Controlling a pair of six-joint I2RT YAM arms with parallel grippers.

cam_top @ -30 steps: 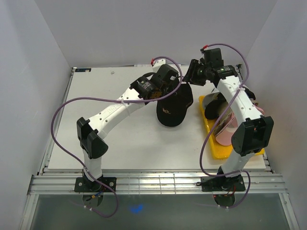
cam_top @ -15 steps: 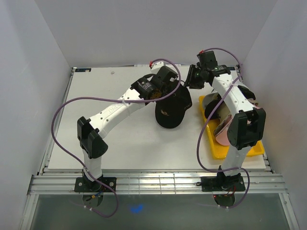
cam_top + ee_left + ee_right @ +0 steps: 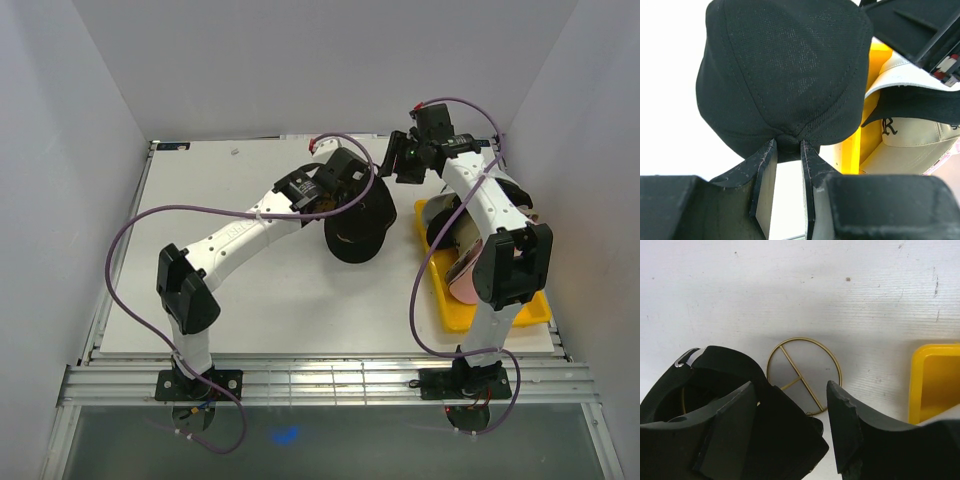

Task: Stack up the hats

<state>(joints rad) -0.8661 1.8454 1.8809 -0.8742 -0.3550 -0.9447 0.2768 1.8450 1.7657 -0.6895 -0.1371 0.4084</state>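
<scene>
My left gripper is pinched narrowly on the crown button of the black fabric baseball cap, holding it partly over the gold wire-loop stand. My right gripper stands well open and empty beside the cap's rear strap. I judge the stacking barely begun: the white cap with a dark logo, the pink cap and the others lie in the yellow rectangular tray.

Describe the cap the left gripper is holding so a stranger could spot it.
On the white table, look just left of the yellow tray. The cap is there, pinched at the top of its crown by the left gripper. It is black and the only cap outside the tray.
</scene>
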